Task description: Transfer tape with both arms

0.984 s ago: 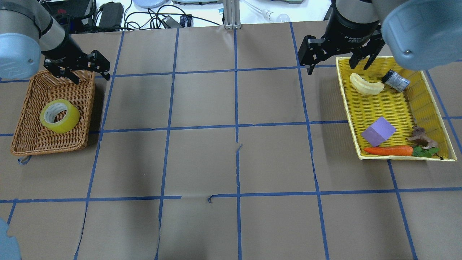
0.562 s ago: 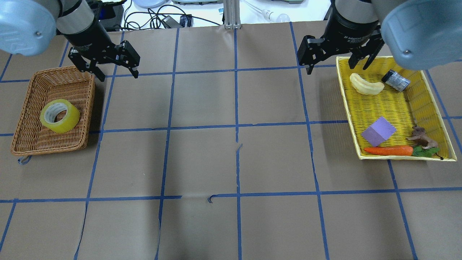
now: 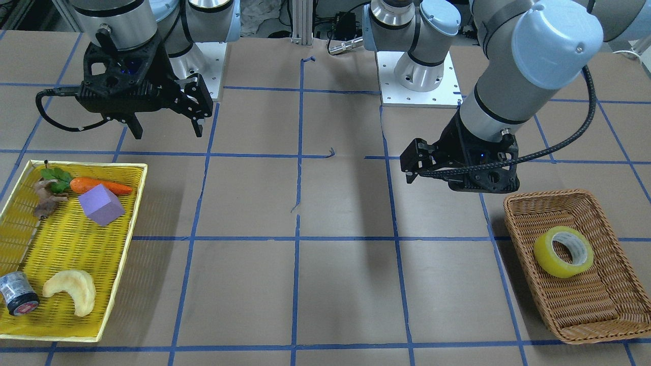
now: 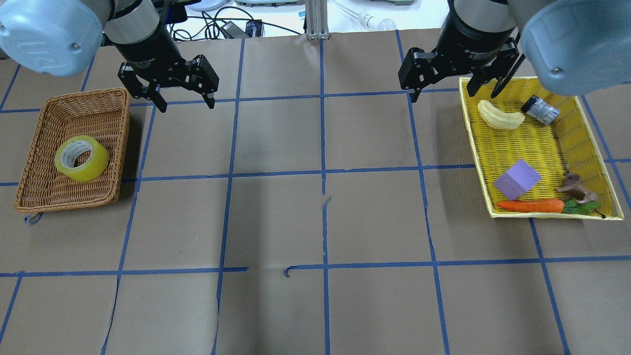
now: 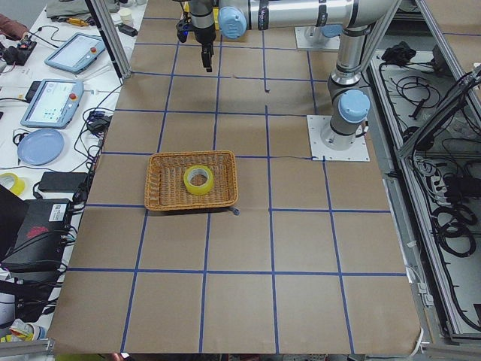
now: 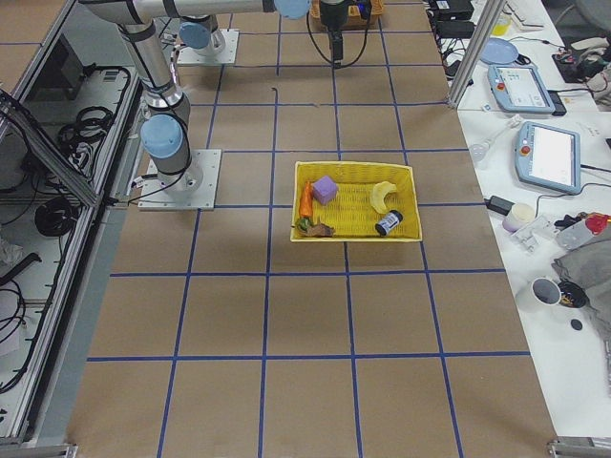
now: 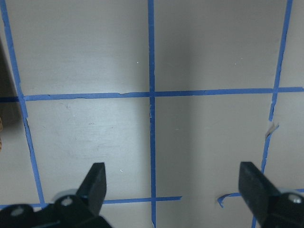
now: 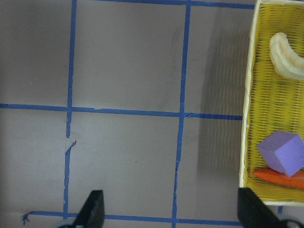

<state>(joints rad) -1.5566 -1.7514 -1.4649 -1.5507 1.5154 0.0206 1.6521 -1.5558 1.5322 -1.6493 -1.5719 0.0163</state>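
Left gripper [image 4: 187, 105] spread wide, empty, 2 o'clock of tape [image 4: 81, 159], outside wicker basket [image 4: 49, 185]. Right gripper [image 4: 456, 91] spread wide, empty, by yellow basket. Risk: finger clips basket wall; slick roll slips.

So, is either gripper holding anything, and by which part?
Nothing is held: the left gripper and right gripper are open and empty; the tape lies in the basket.

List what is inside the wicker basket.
Only the tape lies in the wicker basket, its hole facing up. The rest of the floor is bare weave. The patch of weave beneath the roll is covered, so that spot cannot be checked.
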